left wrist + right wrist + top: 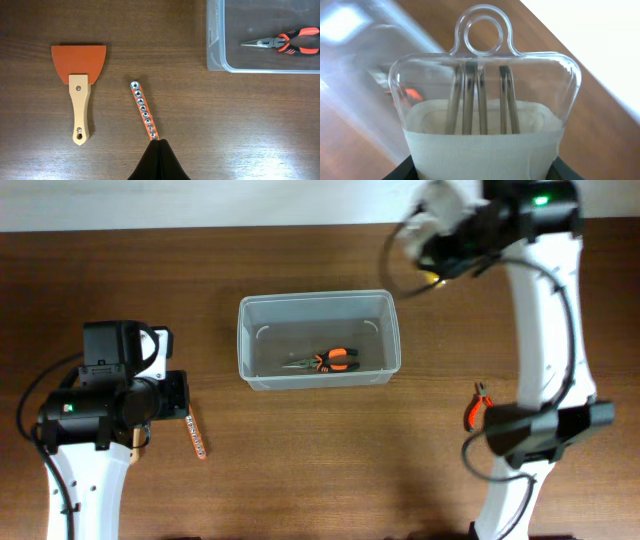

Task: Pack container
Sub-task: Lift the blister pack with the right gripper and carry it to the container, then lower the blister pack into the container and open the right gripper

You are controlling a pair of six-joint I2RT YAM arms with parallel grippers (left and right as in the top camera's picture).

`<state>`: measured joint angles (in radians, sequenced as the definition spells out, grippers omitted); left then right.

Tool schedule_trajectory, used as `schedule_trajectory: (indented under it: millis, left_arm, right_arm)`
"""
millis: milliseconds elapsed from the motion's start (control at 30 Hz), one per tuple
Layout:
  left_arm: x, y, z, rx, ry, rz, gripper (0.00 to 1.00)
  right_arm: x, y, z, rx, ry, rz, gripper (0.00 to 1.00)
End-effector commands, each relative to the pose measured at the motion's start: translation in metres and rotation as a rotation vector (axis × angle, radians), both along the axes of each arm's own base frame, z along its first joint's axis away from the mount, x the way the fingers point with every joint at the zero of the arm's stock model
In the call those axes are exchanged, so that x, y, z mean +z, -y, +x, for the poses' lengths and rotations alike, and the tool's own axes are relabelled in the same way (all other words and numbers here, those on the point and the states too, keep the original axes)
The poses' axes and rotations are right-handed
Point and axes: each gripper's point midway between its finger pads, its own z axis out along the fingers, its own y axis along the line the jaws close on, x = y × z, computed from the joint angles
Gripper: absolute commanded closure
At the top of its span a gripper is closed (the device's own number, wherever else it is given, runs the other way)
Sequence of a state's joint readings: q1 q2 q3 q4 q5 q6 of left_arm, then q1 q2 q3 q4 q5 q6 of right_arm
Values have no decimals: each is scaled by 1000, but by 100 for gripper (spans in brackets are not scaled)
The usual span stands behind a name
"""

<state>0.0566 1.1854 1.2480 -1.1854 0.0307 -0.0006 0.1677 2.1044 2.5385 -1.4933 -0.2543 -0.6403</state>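
**Tub sitting mid-table, clear pack being held up top right**

Far left, an orange scraper [79, 85] is being mostly hidden overhead by the arm, but it's being shown whole at the left wrist, beside a socket rail [143, 111]. The left gripper [159, 152] is being held closed high above the table. The container [318, 297] is sitting mid-table with pliers [327, 361] inside. Small orange cutters [479, 404] are lying by the right arm. A clear pack [485, 95] of metal rods is being clamped by the right gripper [428, 238].
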Motion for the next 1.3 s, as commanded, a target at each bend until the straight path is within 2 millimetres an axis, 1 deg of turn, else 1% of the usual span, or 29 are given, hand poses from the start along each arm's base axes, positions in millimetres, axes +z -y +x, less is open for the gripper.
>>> schedule_trajectory:
  millis: [0, 33, 100, 167, 267, 333, 400, 500, 600, 667, 767, 800, 867, 900, 1000, 1100, 1267]
  left_arm:
    - [2, 0, -1, 7, 7, -9, 97]
    - [2, 0, -1, 7, 7, -9, 97]
    - [2, 0, -1, 7, 7, -9, 98]
    - [2, 0, -1, 7, 7, -9, 98]
    - [2, 0, 0, 7, 8, -9, 98]
    - [2, 0, 0, 7, 8, -9, 98]
    - [2, 0, -1, 7, 7, -9, 98]
    - [2, 0, -1, 7, 5, -9, 98]
    - [2, 0, -1, 7, 4, -9, 98]
    - [2, 0, -1, 7, 4, -9, 98]
    - [2, 0, -1, 7, 3, -9, 98]
    - [2, 0, -1, 7, 3, -9, 98]
    - [2, 0, -1, 7, 4, -9, 98]
    - [2, 0, -1, 7, 4, -9, 98]
    - [2, 0, -1, 7, 4, -9, 98]
    - [2, 0, -1, 7, 4, -9, 98]
    - [2, 0, -1, 7, 4, -9, 98]
  right_arm:
    - [-6, -43, -20, 242, 16, -52, 76]
    - [-12, -55, -27, 286, 3, -61, 76]
    - [-29, -78, -39, 383, -32, -87, 79]
    - [-47, -93, -48, 452, -70, -108, 82]
    - [-79, -110, -58, 508, -137, -126, 83]
    - [-101, -118, -62, 529, -174, -134, 83]
    - [-123, -124, -65, 544, -200, -141, 83]
    - [-149, -126, -64, 547, -215, -144, 85]
    - [-170, -123, -59, 538, -213, -147, 85]
    - [-181, -119, -53, 523, -202, -159, 85]
    - [-186, -114, -48, 510, -191, -167, 85]
    - [-186, -112, -46, 505, -188, -169, 83]
    - [-186, -110, -44, 498, -186, -168, 69]
    - [-186, -108, -43, 492, -186, -172, 66]
    - [-187, -103, -41, 482, -186, -184, 62]
    - [-187, -102, -40, 478, -186, -183, 50]
    - [-186, -102, -39, 478, -180, -183, 46]
